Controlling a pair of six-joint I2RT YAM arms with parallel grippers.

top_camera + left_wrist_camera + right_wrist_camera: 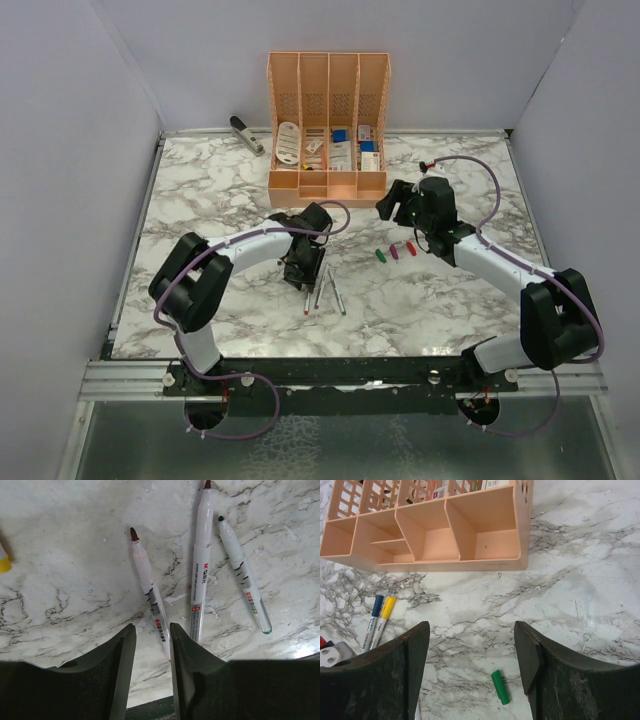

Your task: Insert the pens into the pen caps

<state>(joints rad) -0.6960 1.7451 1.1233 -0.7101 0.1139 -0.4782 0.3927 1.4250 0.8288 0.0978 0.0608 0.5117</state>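
Two capped pens [379, 622] (blue, yellow; mid-left, right wrist view) are judged done, three bare pens [200, 565] and three caps [394, 252] at top-view centre are left; left gripper [151, 630] is seen slightly open astride one pen's tail, nothing gripped, right gripper [470, 627] wide open, empty, above green cap [500, 686].

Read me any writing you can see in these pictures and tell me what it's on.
"M&G" (probably), on the middle pen's barrel; its finer print is blurred.
Print on the left-hand pen and the green-tipped pen: unreadable.
Labels inside the peach desk organiser: too small.
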